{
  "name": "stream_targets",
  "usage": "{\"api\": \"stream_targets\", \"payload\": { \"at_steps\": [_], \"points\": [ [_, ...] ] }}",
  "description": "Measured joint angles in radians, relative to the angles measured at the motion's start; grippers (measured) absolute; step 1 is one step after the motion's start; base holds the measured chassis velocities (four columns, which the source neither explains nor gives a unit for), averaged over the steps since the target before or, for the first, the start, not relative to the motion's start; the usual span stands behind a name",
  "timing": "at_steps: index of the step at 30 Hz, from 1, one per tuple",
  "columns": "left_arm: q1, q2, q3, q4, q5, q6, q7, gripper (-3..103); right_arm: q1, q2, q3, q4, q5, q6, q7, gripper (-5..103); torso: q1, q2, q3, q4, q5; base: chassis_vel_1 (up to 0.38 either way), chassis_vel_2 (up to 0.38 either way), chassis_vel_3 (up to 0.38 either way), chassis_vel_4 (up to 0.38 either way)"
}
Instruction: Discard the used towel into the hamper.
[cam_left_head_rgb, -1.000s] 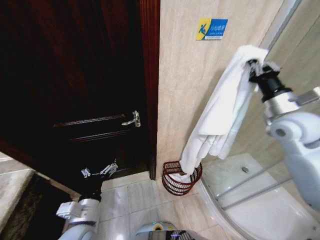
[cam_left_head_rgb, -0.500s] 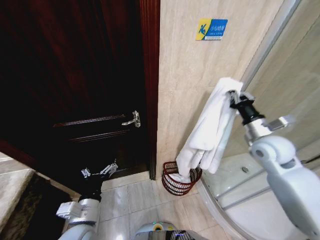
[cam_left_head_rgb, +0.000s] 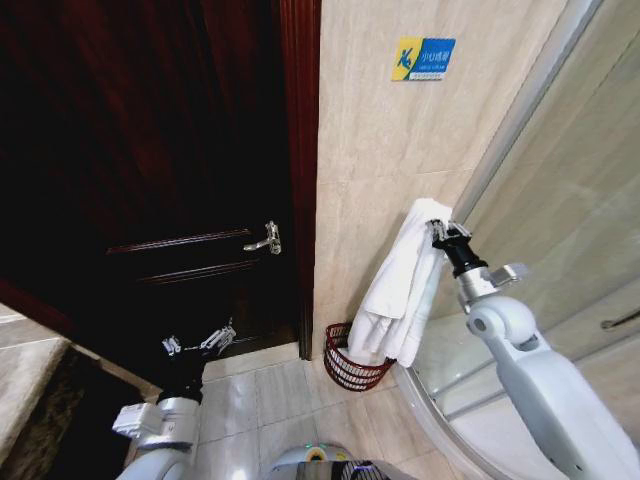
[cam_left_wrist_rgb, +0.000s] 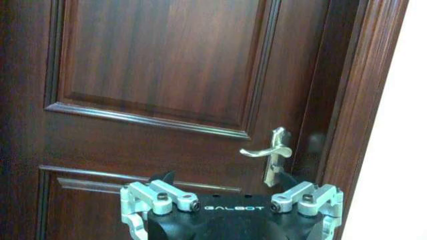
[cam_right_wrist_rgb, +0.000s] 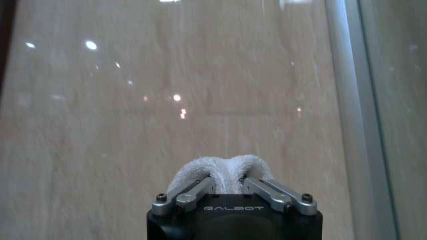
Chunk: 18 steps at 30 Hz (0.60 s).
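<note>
Beige tiled wall ahead. My right pincer clamps white towel, its tail hanging into hamper below. Left pincer parked low, fingers spread, facing dark door.

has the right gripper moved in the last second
Yes. The right gripper, shut on the towel, has dropped away from the blue wall sign toward the hamper.

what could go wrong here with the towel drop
The towel hangs from the right gripper with its bulk above the hamper, toward the shower side; released now, part may drape over the rim or land on the floor. The light wire hamper could also tip if the towel drags on it.
</note>
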Motion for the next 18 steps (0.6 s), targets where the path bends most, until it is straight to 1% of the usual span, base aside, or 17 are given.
{"api": "stream_targets", "payload": {
  "at_steps": [2, 7, 10, 12, 15, 16, 18],
  "points": [
    [0.0, 0.0, 0.0, 0.0, 0.0, 0.0, 0.0, 100, 0.005, 0.009, -0.016, -0.036, -0.007, 0.005, -0.007, 5, 0.0, 0.0, 0.0, 0.0, -0.0001, 0.0, 0.0, 0.0, 0.0],
    [0.0, 0.0, 0.0, 0.0, 0.0, 0.0, 0.0, 100, -0.003, 0.029, -0.045, -0.064, -0.032, 0.014, -0.011, 5, 0.0, 0.0, 0.0, 0.0001, -0.0002, 0.0, 0.0, 0.0, 0.0],
    [0.0, 0.0, 0.0, 0.0, 0.0, 0.0, 0.0, 100, -0.019, 0.053, -0.096, -0.108, -0.078, 0.037, -0.019, 5, 0.0, 0.0, 0.0, -0.0001, 0.0003, 0.0, 0.0, 0.0, 0.0],
    [0.0, 0.0, 0.0, 0.0, 0.0, 0.0, 0.0, 100, -0.019, 0.057, -0.103, -0.115, -0.082, 0.04, -0.02, 5, 0.0, 0.0, 0.0, -0.0001, 0.0003, 0.0, 0.0, 0.0, 0.0],
    [0.0, 0.0, 0.0, 0.0, 0.0, 0.0, 0.0, 100, 0.007, 0.08, -0.156, -0.174, -0.11, 0.067, -0.028, 5, 0.0, 0.0, 0.0, 0.0002, -0.0002, 0.0, 0.0, 0.0, 0.0],
    [0.0, 0.0, 0.0, 0.0, 0.0, 0.0, 0.0, 100, 0.007, 0.08, -0.156, -0.174, -0.11, 0.067, -0.028, 5, 0.0, 0.0, 0.0, 0.0002, -0.0002, 0.0, 0.0, 0.0, 0.0],
    [0.0, 0.0, 0.0, 0.0, 0.0, 0.0, 0.0, 100, 0.03, 0.09, -0.182, -0.227, -0.138, 0.086, -0.04, 5, 0.0, 0.0, 0.0, 0.0001, -0.0004, 0.0, 0.0, 0.0, 0.0]
  ]
}}
